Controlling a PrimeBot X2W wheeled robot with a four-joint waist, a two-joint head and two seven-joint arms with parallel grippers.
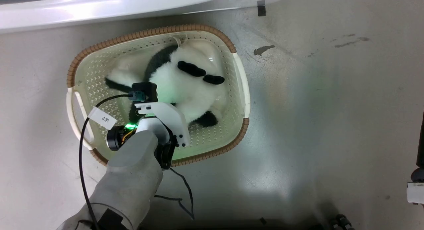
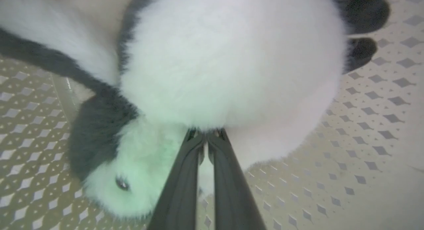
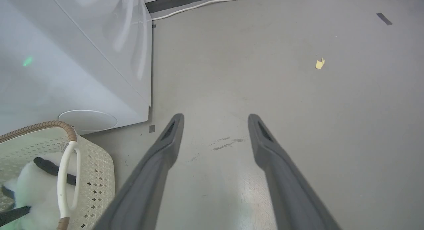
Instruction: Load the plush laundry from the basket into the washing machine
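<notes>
Left gripper (image 2: 206, 134) pinches plush laundry (image 2: 232, 57) in the basket (image 1: 159, 31) — right gripper (image 3: 215, 119) spread wide over scuffed grey floor (image 3: 314, 124).

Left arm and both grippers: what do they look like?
The left forearm is pale grey, ending in a white bracket with a green light. A black cable carries a white tag. The left gripper and right gripper have long dark grey tapered fingers.

Single legible marking: a white tag (image 1: 102, 118) clipped on the black cable (image 1: 79, 157), printed "3米". Head view: the tag lies at about 8 o'clock over the basket (image 1: 149, 32).
</notes>
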